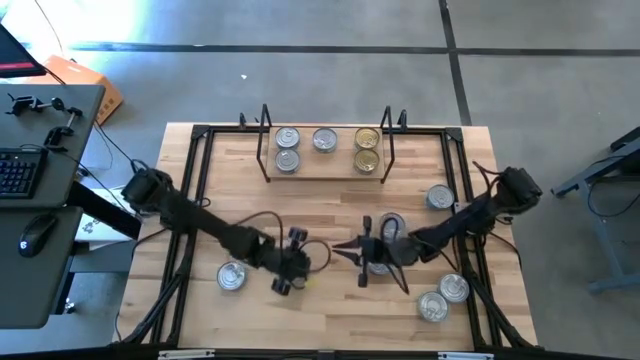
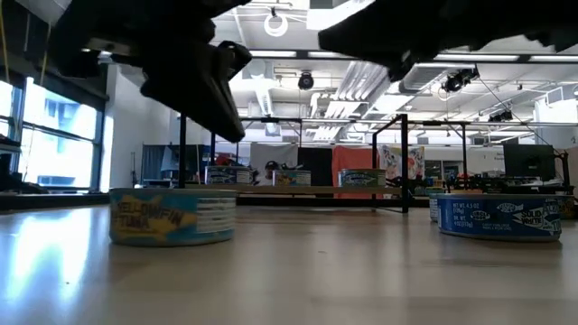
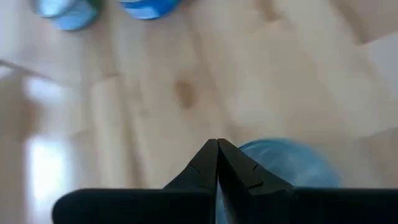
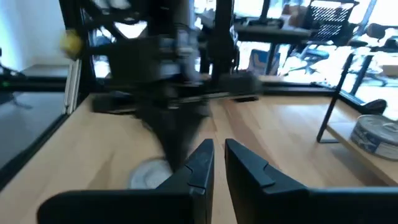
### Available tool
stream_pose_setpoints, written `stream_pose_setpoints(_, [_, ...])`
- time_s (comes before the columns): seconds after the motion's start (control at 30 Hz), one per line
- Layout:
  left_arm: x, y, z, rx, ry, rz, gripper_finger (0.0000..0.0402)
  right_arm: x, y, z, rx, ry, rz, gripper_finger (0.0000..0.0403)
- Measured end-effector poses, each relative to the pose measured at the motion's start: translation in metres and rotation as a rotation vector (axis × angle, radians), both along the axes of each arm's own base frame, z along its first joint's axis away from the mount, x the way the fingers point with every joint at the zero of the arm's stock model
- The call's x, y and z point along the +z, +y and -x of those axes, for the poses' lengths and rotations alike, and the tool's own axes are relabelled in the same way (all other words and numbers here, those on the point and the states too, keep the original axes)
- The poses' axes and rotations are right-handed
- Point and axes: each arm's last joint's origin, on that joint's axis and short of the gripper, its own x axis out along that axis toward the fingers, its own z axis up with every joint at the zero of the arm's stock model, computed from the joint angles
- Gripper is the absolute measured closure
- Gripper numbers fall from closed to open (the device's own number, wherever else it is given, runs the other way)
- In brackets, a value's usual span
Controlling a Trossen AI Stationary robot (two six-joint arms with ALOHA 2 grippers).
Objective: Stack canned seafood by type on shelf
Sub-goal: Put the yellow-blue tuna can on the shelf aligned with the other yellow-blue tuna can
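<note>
1. Your left gripper (image 1: 296, 268) sits over the table's (image 1: 330, 200) middle, toward the near edge. Its jaws are pressed fully together and hold nothing.
2. In the left wrist view a blue-sided tin (image 3: 286, 165) lies just beyond the fingertips (image 3: 208, 155), not between them.
3. Your right gripper (image 1: 362, 252) is just right of the left one, the two tips facing each other. Its jaws stand a narrow slit apart with nothing in the gap.
4. Two tins show partly under the right arm.
5. The shelf (image 1: 325, 166) stands at the far edge, centred. Five tins on it: two silver at its left end (image 1: 287, 148), one silver in the middle (image 1: 324, 139), two gold-topped at its right end (image 1: 367, 148).
6. Loose tins: one near the front-left (image 1: 232, 276), one by the right edge (image 1: 440, 196), two near the front-right corner (image 1: 443, 297).
7. Open board: a clear band between the shelf and the arms, and the left side behind the left arm.
8. The gap between the two grippers is tight.
</note>
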Motion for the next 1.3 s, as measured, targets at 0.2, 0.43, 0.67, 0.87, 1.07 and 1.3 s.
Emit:
stream_pose_setpoints(0.2, [0.022, 0.009, 0.023, -0.025, 0.076, -0.087, 0.0401, 0.001, 0.02, 0.012, -0.055, -0.027, -0.059, 0.0373])
stream_pose_setpoints(0.43, [0.019, -0.013, 0.036, -0.378, 0.058, 0.223, 0.0384, -0.005, 0.021, 0.012, -0.109, -0.021, -0.117, 0.0375])
stream_pose_setpoints(0.67, [-0.014, -0.017, 0.043, -0.515, 0.025, -0.109, 0.0301, -0.023, 0.021, 0.008, -0.179, 0.005, -0.164, 0.0394])
stream_pose_setpoints(0.87, [-0.033, -0.021, 0.043, -0.497, 0.063, -0.173, 0.0254, -0.033, 0.025, 0.009, -0.064, 0.094, -0.138, 0.04])
stream_pose_setpoints(1.07, [-0.047, -0.023, 0.039, -0.44, 0.092, -0.14, 0.03, -0.033, 0.024, 0.006, 0.048, 0.12, -0.054, 0.04])
stream_pose_setpoints(1.3, [-0.046, -0.021, 0.036, -0.397, 0.077, -0.102, 0.0379, -0.031, 0.016, 0.001, 0.085, 0.116, -0.025, 0.0379])
